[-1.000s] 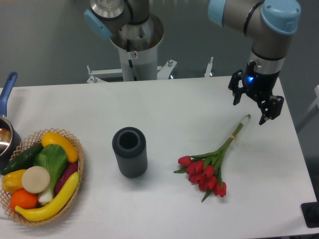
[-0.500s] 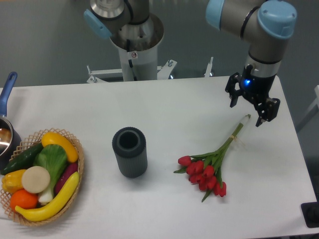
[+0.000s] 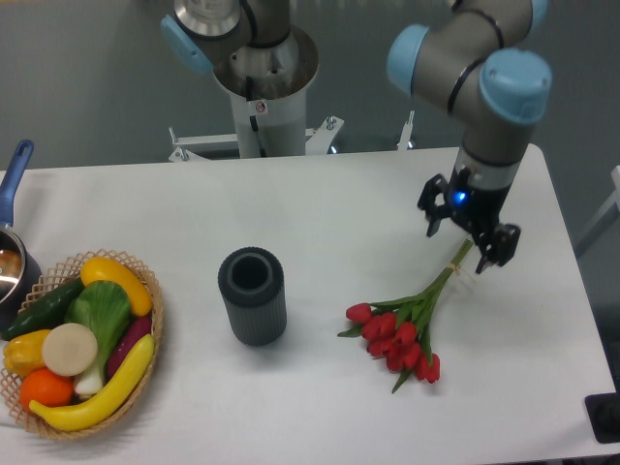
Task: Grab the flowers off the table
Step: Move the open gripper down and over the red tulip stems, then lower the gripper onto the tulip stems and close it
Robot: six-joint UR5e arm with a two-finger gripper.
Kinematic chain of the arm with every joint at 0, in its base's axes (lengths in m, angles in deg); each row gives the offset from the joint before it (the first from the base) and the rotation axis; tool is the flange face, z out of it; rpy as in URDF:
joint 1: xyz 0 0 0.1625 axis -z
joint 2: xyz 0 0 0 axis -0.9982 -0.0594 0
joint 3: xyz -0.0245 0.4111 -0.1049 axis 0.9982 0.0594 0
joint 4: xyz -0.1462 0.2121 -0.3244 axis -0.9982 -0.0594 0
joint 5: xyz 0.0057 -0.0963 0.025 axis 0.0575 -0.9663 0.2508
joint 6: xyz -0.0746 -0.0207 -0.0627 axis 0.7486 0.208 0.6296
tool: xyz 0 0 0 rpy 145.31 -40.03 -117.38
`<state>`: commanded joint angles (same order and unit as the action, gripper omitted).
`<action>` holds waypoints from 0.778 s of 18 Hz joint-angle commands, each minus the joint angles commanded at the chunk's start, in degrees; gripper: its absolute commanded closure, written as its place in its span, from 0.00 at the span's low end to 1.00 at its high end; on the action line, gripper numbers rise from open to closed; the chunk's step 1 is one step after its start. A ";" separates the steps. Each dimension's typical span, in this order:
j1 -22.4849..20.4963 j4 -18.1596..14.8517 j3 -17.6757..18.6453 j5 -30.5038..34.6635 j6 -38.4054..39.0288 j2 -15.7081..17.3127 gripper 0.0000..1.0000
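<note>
The flowers (image 3: 399, 332), a bunch of red tulips with green leaves, lie on the white table (image 3: 349, 208) at the right. Their long green stems run up and right toward the gripper. My gripper (image 3: 457, 244) hangs open right over the upper end of the stems, one finger (image 3: 433, 220) on the left side and one on the right side. The pale stem ends are hidden behind it. Nothing is held between the fingers.
A dark ribbed cylinder vase (image 3: 253, 295) stands upright left of the flowers. A wicker basket (image 3: 150, 291) with toy vegetables and fruit sits at the left front edge. A pot with a blue handle (image 3: 14, 174) is at the far left edge.
The gripper has moved left and toward the front, from beyond the stem ends to directly over the upper stems. The flowers have not moved.
</note>
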<state>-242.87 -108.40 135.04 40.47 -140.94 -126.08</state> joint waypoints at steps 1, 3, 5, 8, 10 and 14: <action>0.18 1.31 0.26 0.00 1.23 -0.44 0.00; 0.79 4.13 0.35 0.17 5.53 -2.02 0.00; 0.97 4.67 0.44 0.44 5.63 -3.08 0.00; 0.88 4.67 0.53 0.35 5.63 -5.18 0.00; 0.97 4.75 1.49 0.35 5.72 -5.72 0.00; 1.06 5.63 1.93 0.35 5.63 -6.68 0.00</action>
<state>-241.81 -102.76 136.97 40.82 -135.31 -132.77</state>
